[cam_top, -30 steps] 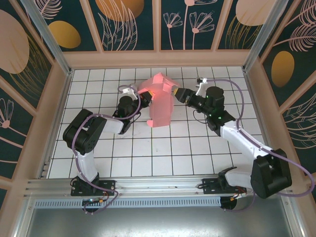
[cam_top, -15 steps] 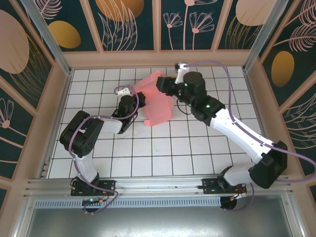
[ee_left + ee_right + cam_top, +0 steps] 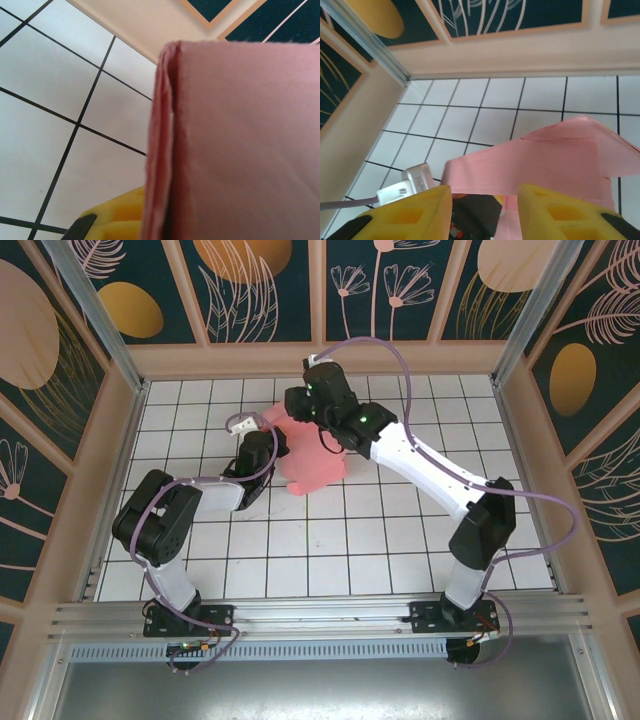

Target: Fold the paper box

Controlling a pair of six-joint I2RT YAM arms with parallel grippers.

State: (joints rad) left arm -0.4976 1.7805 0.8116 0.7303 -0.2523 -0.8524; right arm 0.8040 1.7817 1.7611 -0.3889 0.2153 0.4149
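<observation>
Top external: 1 paper box (image 3: 318, 455), pink card, part-folded, sits toward 12 o'clock of the tiled worktop (image 3: 330, 550), between my 2 pincers. Left pincer (image 3: 272, 442) is at the box's 9 o'clock edge. On left wrist cam, 1 yellow pad (image 3: 117, 220) lies tight against the doubled card edge, so it's pressed together, pinching the box. Right pincer (image 3: 485, 195) is by the box's 11 o'clock corner, its 2 yellow fingers (image 3: 405, 217) spread, w/ 1 pink flap just beyond them.
</observation>
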